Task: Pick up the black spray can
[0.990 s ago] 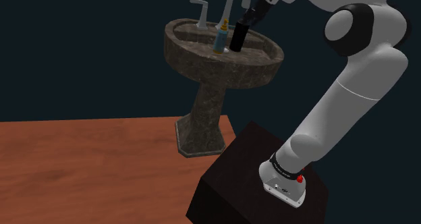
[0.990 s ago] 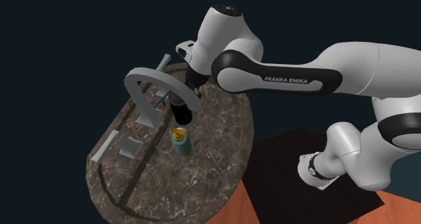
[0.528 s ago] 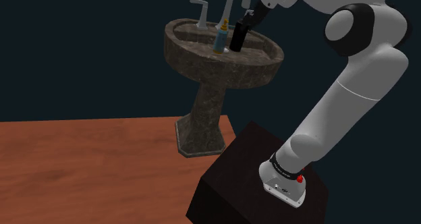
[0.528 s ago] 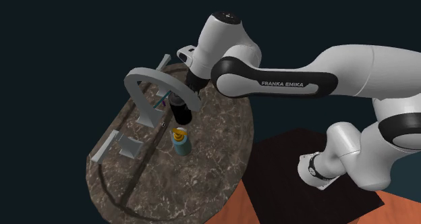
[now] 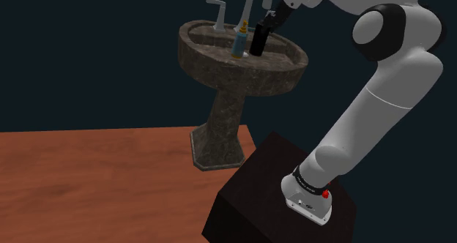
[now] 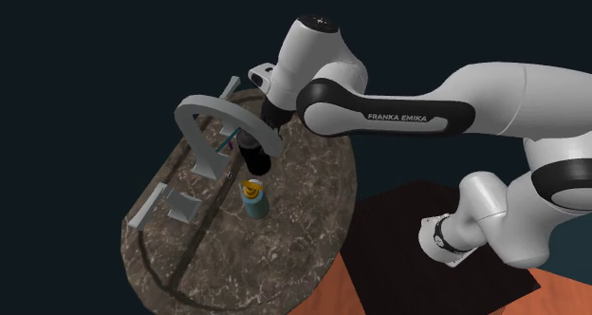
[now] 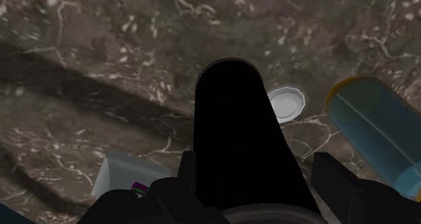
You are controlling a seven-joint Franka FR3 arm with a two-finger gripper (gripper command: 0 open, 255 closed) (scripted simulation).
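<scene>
While my gripper (image 7: 259, 160) hangs open, fingers (image 7: 334, 182) either side, right one not touching, black spray can (image 7: 233, 115) stands upright in sink (image 5: 220, 62) basin by the drain (image 7: 287, 104), just beside blue bottle (image 7: 378, 128).

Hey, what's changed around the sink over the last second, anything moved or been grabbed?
Very little. The white arm dipped slightly at its upper joints a second ago, then held. The black tool still straddles the black spray can with its fingers open, so nothing has been grasped. The can, the blue bottle with a yellow cap and the brown marble pedestal sink stayed put.
</scene>
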